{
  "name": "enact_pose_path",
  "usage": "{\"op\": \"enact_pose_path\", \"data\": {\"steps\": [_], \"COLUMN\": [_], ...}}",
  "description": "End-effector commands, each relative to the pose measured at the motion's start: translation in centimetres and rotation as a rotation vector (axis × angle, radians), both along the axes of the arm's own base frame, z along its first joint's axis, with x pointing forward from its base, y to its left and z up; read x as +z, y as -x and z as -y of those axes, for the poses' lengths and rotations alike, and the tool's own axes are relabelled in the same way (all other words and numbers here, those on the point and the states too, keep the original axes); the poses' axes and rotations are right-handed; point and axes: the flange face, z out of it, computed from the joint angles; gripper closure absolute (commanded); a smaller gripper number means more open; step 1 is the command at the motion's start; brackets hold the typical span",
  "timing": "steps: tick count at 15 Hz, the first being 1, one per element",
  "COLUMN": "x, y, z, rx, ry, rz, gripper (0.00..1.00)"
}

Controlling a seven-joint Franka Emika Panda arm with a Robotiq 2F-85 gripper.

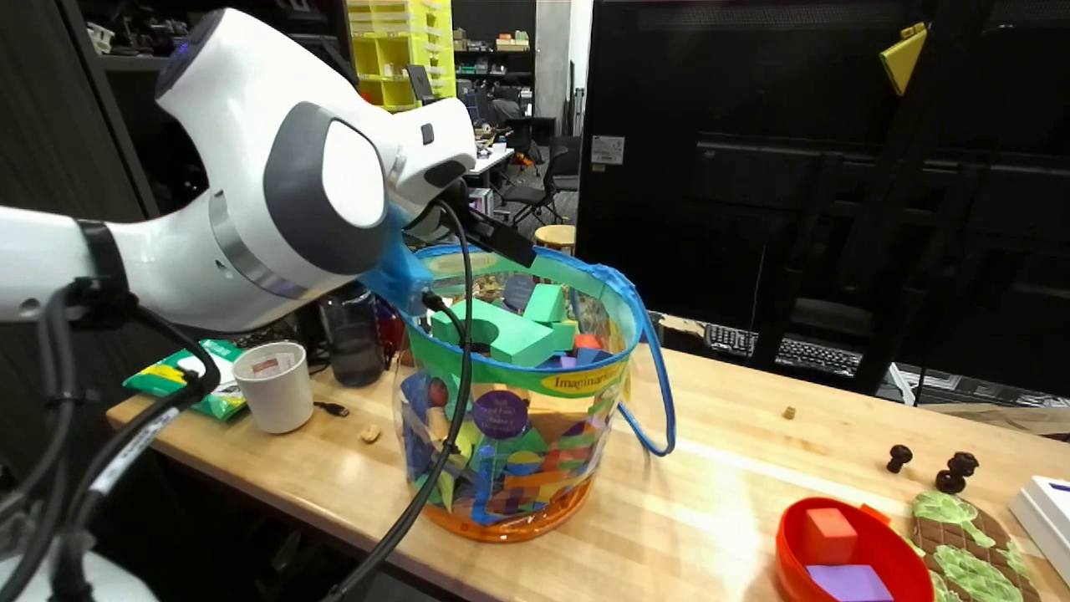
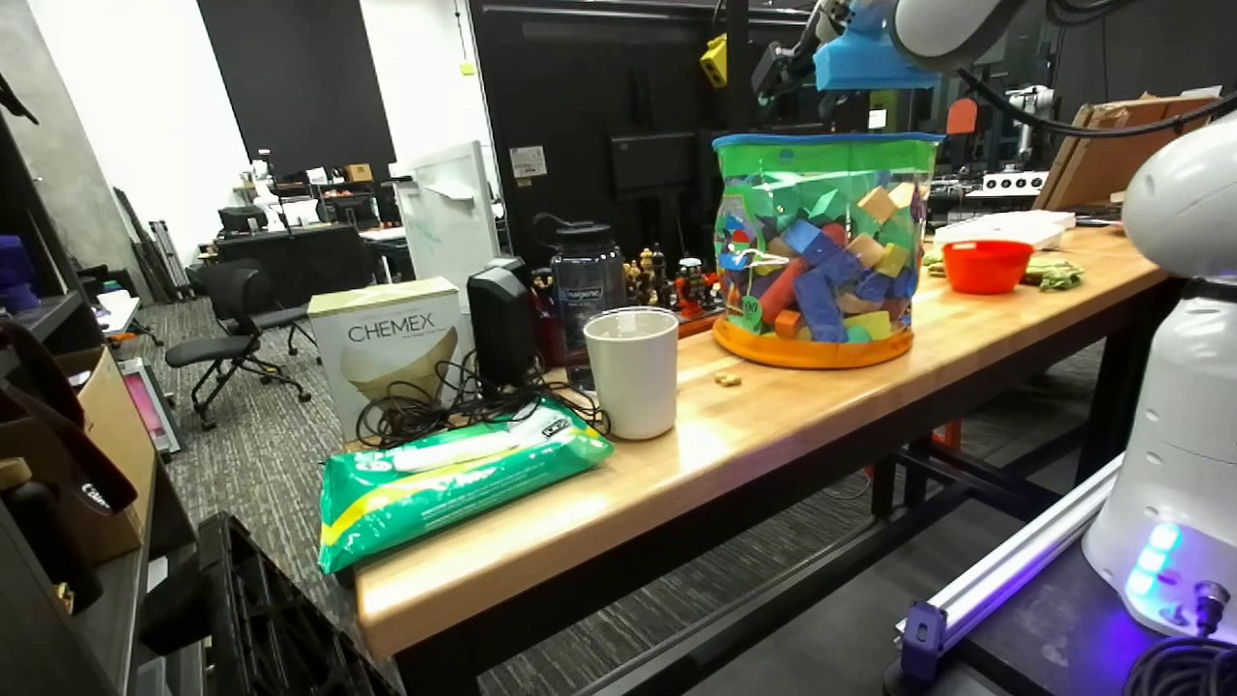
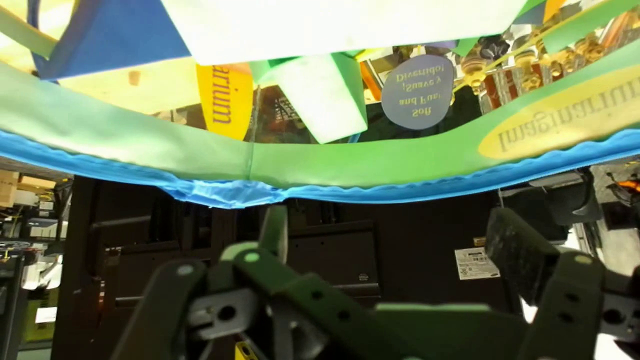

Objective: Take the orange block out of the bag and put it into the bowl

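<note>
While wrist view shows tool (image 3: 389, 236) spread wide, seemingly empty, exterior views add bowl (image 2: 987, 270).

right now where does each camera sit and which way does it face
An exterior view, robot's side: looks down across table at bag; arm shows.
An exterior view, off table corner near white cup: looks lengthwise; robot base, arm show.
Wrist view, at bag's mouth, upside down: faces far rim; open end effector shows.
Both exterior views share bag, red bowl.

From here, the pale wooden worktop (image 1: 702, 493) carries the clear bag (image 1: 500, 415), the red bowl (image 2: 986, 269), 1 white cup (image 2: 633, 387), a green packet (image 2: 454, 493), a dark bottle (image 1: 355, 343) and a leaf-patterned pad (image 1: 970, 535).
</note>
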Motion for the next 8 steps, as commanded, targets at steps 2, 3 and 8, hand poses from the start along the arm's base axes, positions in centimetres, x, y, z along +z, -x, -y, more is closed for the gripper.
{"op": "enact_pose_path", "data": {"steps": [2,3,8], "x": [0.66,0.69,-0.12], "y": [2.01,2.31,2.68], "z": [0.49,0.67,1.27], "rx": [0.018,0.020,0.102], "ry": [-0.004,-0.004,-0.023], "rz": [-0.083,-0.103,-0.218], "gripper": [0.00,0.00,0.00]}}
